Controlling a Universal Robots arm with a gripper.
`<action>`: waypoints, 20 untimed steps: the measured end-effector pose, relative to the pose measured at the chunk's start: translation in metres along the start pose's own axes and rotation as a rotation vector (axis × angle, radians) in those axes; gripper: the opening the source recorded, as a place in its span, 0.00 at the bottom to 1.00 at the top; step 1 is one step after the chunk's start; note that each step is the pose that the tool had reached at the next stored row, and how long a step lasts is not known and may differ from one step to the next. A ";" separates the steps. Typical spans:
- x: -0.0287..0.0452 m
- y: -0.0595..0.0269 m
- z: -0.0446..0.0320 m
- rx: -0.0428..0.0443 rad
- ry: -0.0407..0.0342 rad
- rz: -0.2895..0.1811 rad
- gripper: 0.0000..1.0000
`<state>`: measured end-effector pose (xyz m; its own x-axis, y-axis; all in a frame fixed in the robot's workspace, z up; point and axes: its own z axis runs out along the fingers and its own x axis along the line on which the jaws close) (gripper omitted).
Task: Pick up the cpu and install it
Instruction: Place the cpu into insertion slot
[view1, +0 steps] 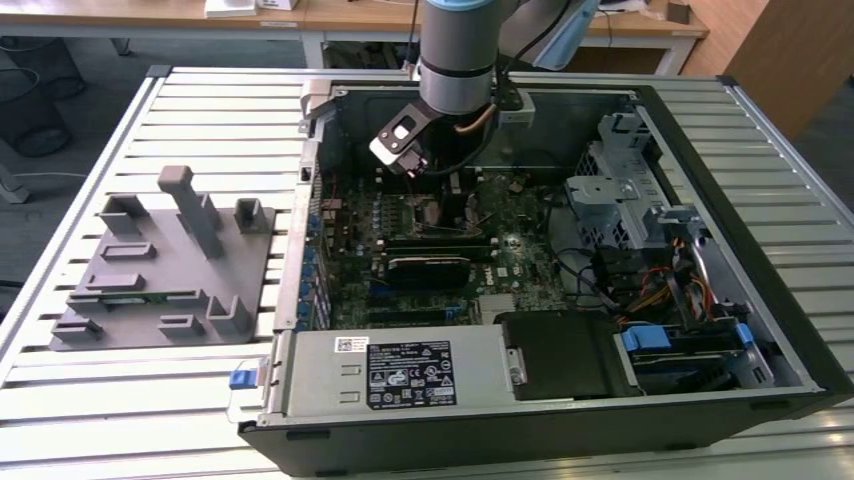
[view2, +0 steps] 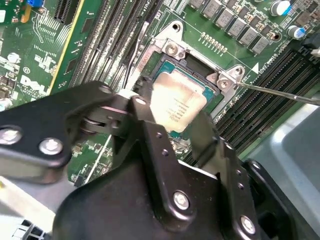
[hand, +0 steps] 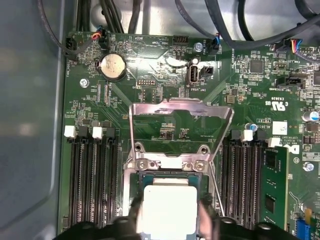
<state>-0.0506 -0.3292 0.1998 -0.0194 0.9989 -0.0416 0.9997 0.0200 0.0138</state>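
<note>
Lying flat between the fingers (view2: 150, 130) of the gripper (hand: 169, 222), which are still open, the cpu (hand: 169, 210) is squarely over the socket (view2: 195, 65), edges parallel to its frame; whether it is seated cannot be told. The load plate (hand: 139, 125) is swung open beyond the socket.

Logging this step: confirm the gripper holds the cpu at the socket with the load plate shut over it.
Wrong on the load plate: the first wrist view shows it swung open, clear of the socket. The gripper does not hold the cpu, which is at the socket between the open fingers.
</note>
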 end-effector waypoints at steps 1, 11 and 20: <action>0.0000 0.0000 -0.0009 -0.0001 0.0000 0.000 0.54; -0.0003 0.0001 -0.0061 0.0001 -0.0013 0.000 0.13; -0.0003 0.0001 -0.0087 -0.0001 -0.0018 0.000 0.11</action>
<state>-0.0506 -0.3291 0.2085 -0.0195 0.9989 -0.0435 0.9997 0.0201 0.0139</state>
